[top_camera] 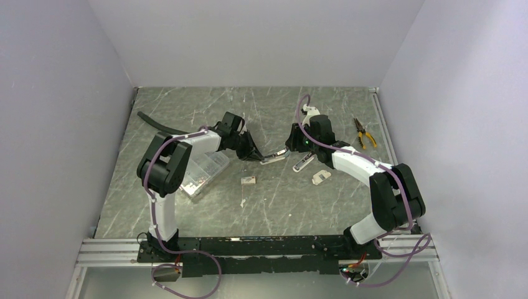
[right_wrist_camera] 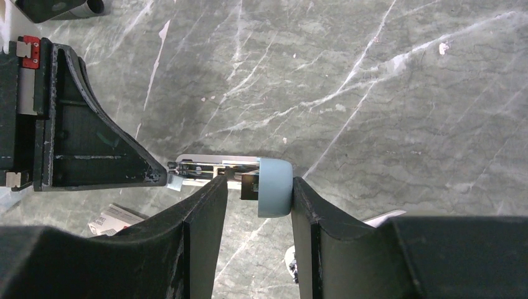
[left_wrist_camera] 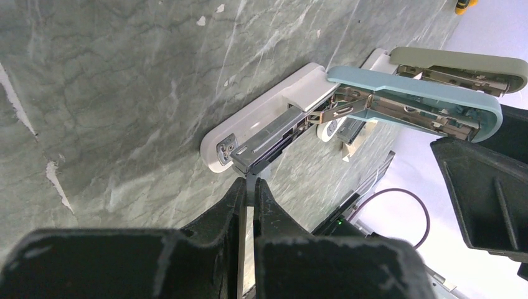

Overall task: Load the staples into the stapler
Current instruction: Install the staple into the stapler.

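The stapler lies mid-table with its white base down, its pale blue lid swung up and its metal magazine exposed. My left gripper is shut on a thin metal strip right at the magazine's front end. My right gripper has its fingers on either side of the lid's rounded end and holds it raised. The staples box, small and white with a red mark, lies on the table just in front of the stapler, and its corner shows in the right wrist view.
A second stapler with a grey-green top lies just right of the first. A clear plastic case sits by the left arm, a small white piece to the right, yellow-handled pliers at the far right, and a black strip at the far left.
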You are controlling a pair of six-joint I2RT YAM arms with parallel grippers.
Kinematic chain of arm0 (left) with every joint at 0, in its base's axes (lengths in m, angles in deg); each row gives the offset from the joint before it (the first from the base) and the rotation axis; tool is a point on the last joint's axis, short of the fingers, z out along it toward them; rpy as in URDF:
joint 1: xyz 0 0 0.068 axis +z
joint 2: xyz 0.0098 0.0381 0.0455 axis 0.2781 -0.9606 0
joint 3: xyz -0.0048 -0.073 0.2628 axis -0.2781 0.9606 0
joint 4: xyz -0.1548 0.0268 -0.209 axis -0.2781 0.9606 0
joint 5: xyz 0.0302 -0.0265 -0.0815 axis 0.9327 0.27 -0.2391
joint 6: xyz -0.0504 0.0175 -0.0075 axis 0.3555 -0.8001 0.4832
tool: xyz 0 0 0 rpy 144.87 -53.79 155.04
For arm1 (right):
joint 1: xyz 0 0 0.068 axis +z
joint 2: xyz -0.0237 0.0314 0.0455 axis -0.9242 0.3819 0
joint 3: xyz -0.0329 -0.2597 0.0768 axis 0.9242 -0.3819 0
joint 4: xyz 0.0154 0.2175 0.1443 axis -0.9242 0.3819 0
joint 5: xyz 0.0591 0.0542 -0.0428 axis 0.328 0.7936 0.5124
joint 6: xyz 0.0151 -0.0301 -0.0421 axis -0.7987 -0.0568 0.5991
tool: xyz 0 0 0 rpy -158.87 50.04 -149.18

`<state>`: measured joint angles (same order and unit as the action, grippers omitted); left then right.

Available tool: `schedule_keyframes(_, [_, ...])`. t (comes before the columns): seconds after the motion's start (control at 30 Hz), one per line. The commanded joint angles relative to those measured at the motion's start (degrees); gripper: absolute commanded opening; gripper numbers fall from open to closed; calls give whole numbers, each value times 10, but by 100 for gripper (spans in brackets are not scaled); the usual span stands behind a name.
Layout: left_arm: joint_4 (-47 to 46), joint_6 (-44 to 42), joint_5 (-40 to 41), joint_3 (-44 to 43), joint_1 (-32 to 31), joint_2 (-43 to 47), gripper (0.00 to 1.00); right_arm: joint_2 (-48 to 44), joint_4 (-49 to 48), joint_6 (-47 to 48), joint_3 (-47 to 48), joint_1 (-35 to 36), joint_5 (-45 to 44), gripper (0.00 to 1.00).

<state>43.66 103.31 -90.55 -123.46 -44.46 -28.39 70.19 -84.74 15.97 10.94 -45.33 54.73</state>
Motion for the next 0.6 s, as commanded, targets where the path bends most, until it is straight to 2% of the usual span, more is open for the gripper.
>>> schedule_keyframes(0.0, [-10,9,10,-1,1,19,4,-10,-25,5,-2,0,5,46])
schedule_keyframes(0.57, [-41,25,-22,-7,16,44,3,-9,-23,5,0,0,7,46])
